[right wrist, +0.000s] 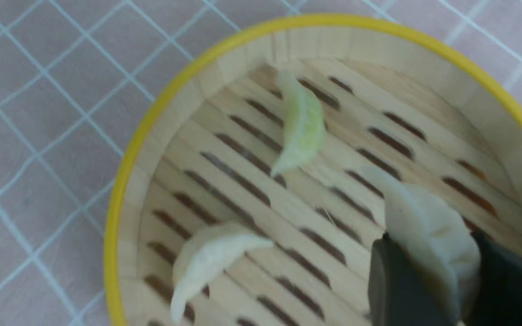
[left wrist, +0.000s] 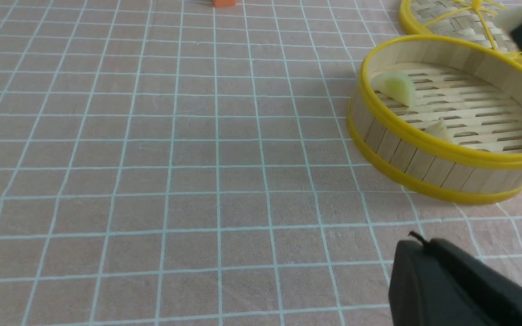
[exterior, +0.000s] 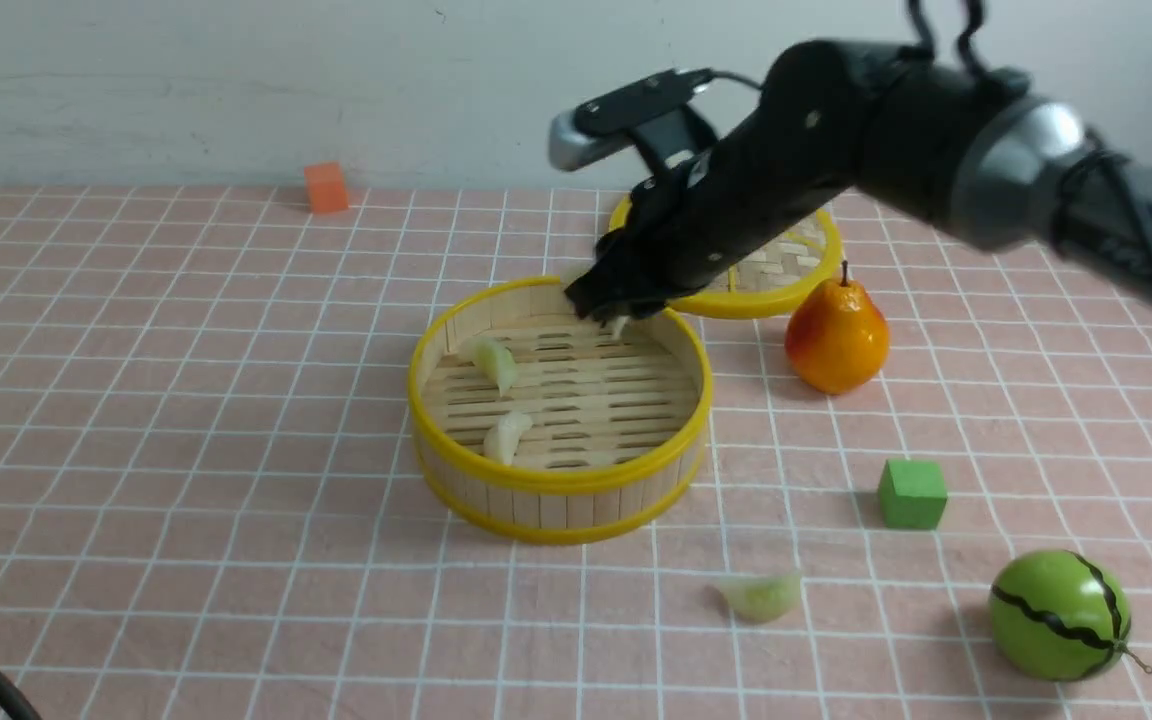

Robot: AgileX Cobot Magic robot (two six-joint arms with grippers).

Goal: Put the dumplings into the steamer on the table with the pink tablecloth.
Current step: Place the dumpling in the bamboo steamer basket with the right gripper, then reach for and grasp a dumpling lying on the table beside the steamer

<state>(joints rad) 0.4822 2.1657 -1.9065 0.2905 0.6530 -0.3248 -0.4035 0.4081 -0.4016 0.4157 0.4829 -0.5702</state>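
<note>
above the steamer (exterior: pixel 561 400): right tool (right wrist: pixel 424 276) clamped on a whitish dumpling (right wrist: pixel 437 235).
its long axis runs lengthwise between the fingers, one tip poking out past them; left tool (left wrist: pixel 424 244) together.

Robot workspace, shown by the mounted arm (exterior: pixel 836 140).

Right pincer (exterior: pixel 604 305) is covering most of its dumpling (right wrist: pixel 433 240) in your front view. The arm (exterior: pixel 866 130) is blurring and hiding part of the woven disc (exterior: pixel 796 250). Your left wrist view is cutting off the steamer (left wrist: pixel 451 156) at its edge.
</note>
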